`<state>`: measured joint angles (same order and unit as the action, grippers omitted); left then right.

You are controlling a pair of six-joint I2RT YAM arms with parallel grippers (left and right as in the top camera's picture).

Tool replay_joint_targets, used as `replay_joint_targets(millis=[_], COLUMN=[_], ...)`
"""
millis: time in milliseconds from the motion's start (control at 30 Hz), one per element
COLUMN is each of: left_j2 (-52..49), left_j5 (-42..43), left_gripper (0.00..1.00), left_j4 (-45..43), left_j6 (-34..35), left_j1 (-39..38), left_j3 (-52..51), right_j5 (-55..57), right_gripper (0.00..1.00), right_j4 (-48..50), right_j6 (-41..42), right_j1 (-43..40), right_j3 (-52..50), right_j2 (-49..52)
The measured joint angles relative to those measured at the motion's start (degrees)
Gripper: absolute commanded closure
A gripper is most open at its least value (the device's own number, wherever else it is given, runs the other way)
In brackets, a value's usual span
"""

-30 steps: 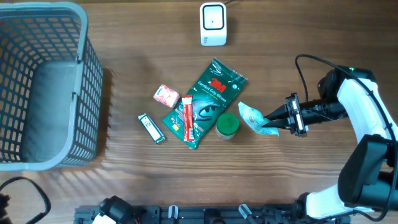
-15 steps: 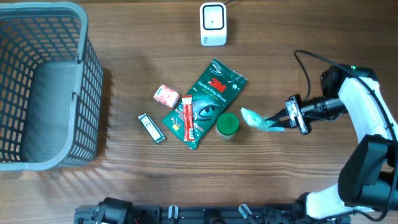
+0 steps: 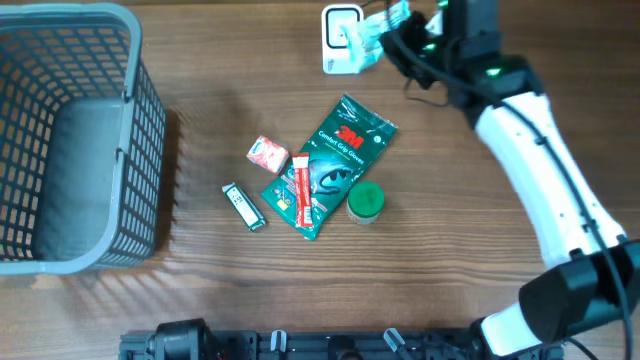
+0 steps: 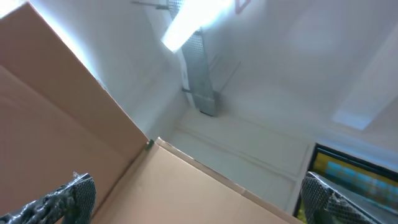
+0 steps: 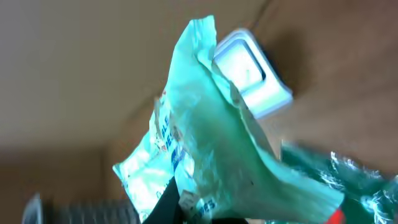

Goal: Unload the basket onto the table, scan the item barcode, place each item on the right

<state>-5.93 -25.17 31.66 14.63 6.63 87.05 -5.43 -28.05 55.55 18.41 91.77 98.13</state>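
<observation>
Right wrist view: nearest your lens, the right gripper point(image 5: 177, 202) is clamped on the lower edge of a pale green packet point(image 5: 199, 137), the task's item, which rises crumpled in front of the white scanner point(image 5: 252, 71); no barcode is legible to you. Overhead view: the packet point(image 3: 385, 22) hangs just right of the scanner point(image 3: 342, 38), overlapping its right edge. Below the scanner lies a green 3M pouch point(image 3: 345, 150) with a red stick sachet point(image 3: 301, 190) on its left part; a green-lidded jar point(image 3: 365, 201) touches the pouch's lower right edge. Farther off, lower left of the scanner, lie a small pink pack point(image 3: 267, 154) and a small white stick point(image 3: 243, 206). Farthest left of the scanner stands the grey basket point(image 3: 140, 90). Left wrist view: the left gripper point(image 4: 193, 202) points at the ceiling, fingers point(image 4: 59, 199) spread wide, holding nothing.
</observation>
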Motion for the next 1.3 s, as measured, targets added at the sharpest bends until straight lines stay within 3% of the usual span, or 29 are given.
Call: replay_joint_targets(millis=[100, 267, 367, 600, 733, 800, 867, 900, 1000, 1100, 1233, 1267, 1300], left_j2=[0.0, 0.0, 0.0, 0.0, 0.0, 0.1, 0.2, 0.2, 0.3, 0.3, 0.3, 0.3, 0.3], left_j5=[0.0, 0.0, 0.0, 0.0, 1.7, 3.7, 5.4, 6.4, 9.5, 10.7, 8.5, 8.3, 8.3], left_gripper=[0.00, 0.00, 0.00, 0.00, 0.00, 0.00, 0.00, 0.00, 0.00, 0.00, 0.00, 0.00, 0.00], left_j4=[-0.1, -1.7, -5.8, -9.9, -10.1, -10.2, -10.5, -11.4, -12.0, -15.0, -12.4, -10.9, -8.8], left_j6=[0.0, 0.0, 0.0, 0.0, 0.0, 0.0, -0.3, -1.3, -4.2, -5.4, -5.4, -5.3, -5.2], left_j1=[0.5, 0.6, 0.6, 0.6, 0.7, 0.7, 0.7, 0.9, 0.9, 0.9, 0.9, 0.9, 0.9], left_j3=[0.0, -1.5, -6.0, -10.9, -10.9, -10.9, -10.9, -10.9, -10.9, -11.0, -10.9, -10.9, -10.8], right_j5=[13.3, 17.8, 18.7, 16.7, 11.4, 11.9, 14.0, 17.9, 24.1, 26.4, 26.8, 26.9, 27.0], right_gripper=[0.95, 0.95, 0.95, 0.95, 0.95, 0.95, 0.95, 0.95, 0.95, 0.95, 0.90, 0.87, 0.73], right_j4=[11.4, 32.4, 36.1, 37.0, 27.6, 15.0, 8.7, -1.2, -14.5, -18.0, -14.4, -13.3, -11.7], right_j6=[3.2, 5.2, 6.2, 7.2, 7.3, 7.3, 7.4, 7.4, 4.9, -0.5, -6.3, -7.9, -10.4], right_j1=[4.5, 4.5, 4.5, 1.8, -3.1, -8.5, -13.2, -18.3, -28.7, -38.1, -46.5, -48.3, -50.4], right_j3=[0.3, 0.5, 0.3, 0.3, 0.3, 0.4, 0.7, 1.0, 1.4, 0.4, 0.2, 0.2, 0.2], right_j2=[5.1, 21.7, 26.4, 26.4, 23.5, 17.1, 12.1, 7.3, 4.5, 5.6, 7.4, 7.8, 8.4])
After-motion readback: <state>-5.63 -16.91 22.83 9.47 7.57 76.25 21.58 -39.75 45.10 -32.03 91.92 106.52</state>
